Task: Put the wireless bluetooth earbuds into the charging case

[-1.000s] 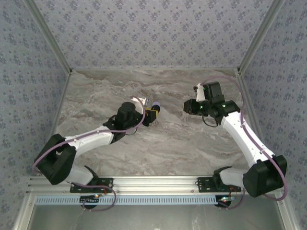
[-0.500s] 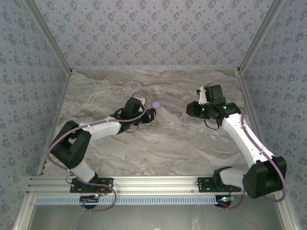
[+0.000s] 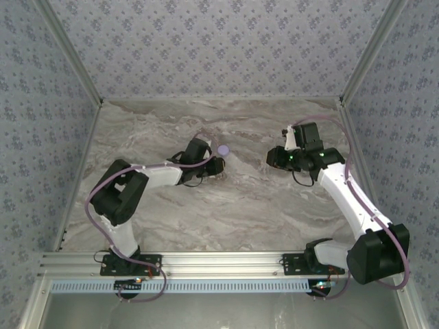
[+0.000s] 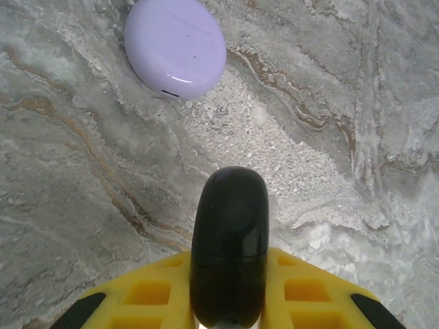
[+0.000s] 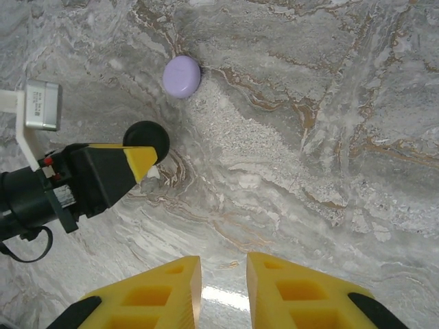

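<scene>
Grey-veined marble bench. Lying flat on it, a pale lilac round charging case. Just short of that, clamped tight and edge-on in the yellow-fingered left gripper, a glossy black oval charging case. Off to the side, hovering over the marble with jaws slightly parted and empty, the right gripper.

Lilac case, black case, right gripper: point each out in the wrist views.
lilac case (image 4: 175, 48), left wrist view, middle of its top face.
black case (image 4: 230, 233), left wrist view, middle of its glossy side.
right gripper (image 5: 223, 266), right wrist view, midway between its fingertips.
</scene>
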### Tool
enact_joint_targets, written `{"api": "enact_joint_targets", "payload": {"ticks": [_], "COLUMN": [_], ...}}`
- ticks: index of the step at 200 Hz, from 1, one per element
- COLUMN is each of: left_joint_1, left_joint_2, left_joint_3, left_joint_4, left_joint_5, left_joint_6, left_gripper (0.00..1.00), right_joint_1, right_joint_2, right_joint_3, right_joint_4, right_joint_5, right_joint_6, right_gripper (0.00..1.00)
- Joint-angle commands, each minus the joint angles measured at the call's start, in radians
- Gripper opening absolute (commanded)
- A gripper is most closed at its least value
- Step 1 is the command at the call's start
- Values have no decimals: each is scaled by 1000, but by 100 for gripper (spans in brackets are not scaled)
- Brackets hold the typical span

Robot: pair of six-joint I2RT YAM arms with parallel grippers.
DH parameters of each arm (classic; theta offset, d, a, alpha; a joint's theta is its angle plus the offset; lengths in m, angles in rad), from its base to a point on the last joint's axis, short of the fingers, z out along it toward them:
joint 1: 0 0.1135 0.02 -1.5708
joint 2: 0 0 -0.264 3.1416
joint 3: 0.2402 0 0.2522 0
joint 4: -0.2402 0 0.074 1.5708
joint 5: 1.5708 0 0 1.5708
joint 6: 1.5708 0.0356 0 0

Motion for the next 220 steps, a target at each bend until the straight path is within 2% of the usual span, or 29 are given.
{"api": "enact_joint_targets", "payload": {"ticks": [1, 73, 107, 170, 220], "left_joint_1": [5, 5, 6, 7, 8], "left_joint_2": [27, 86, 102, 71, -82], "left_joint_3": [46, 70, 89, 87, 39], "left_joint_4": [-13, -22, -74, -129, -199], "left_joint_5": [27, 40, 15, -36, -164], "left_joint_6": [-20, -43, -51, -14, 76], "left_gripper": [21, 22, 31, 56, 61], "right_joint_1": [-8, -12, -13, -20, -25], "right_joint_2": [-18, -18, -18, -21, -30], "right_joint_3": [-13, -13, -13, -17, -27], "right_joint_4": [-1, -5, -8, -19, -30], "right_joint_5": [-14, -14, -11, -1, 95], "right_joint_6": [14, 13, 12, 5, -24], "right_gripper": [27, 27, 27, 28, 36]}}
